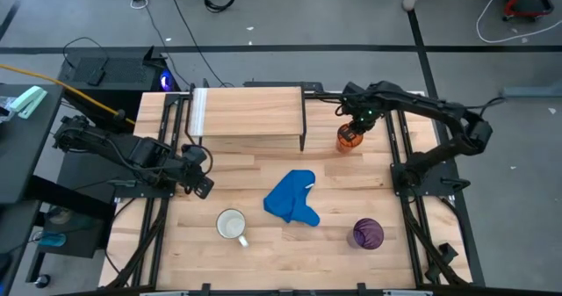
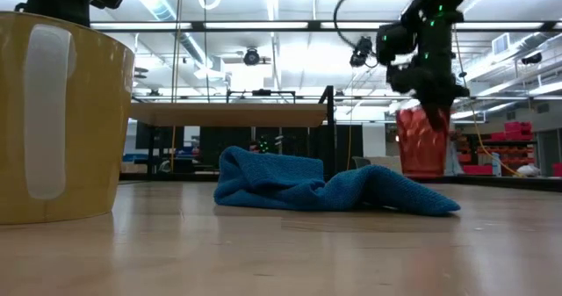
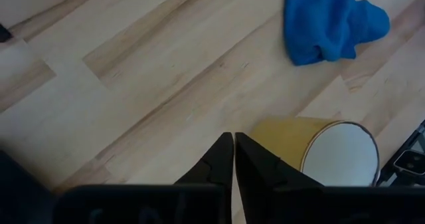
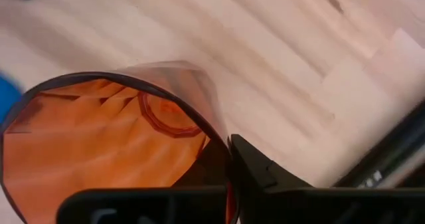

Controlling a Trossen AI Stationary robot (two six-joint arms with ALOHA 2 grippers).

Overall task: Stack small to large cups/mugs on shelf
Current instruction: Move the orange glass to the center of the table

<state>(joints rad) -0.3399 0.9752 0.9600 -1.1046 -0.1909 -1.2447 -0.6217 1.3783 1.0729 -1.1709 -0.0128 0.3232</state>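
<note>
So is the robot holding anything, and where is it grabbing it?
Yes. The right gripper pinches the orange cup by its rim, one finger inside. The left gripper is shut and holds nothing.

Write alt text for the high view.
Seen from above, the right gripper grips the orange cup beside the shelf. The left gripper, shut, waits near the white mug; a blue cloth and purple tumbler lie on the table.

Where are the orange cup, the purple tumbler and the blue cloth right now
orange cup point(image 1: 349, 137), high view, on its rim beside the shelf's end.
purple tumbler point(image 1: 368, 234), high view, on its open mouth.
blue cloth point(image 2: 325, 189), low view, on the middle of its crumpled folds.
</note>
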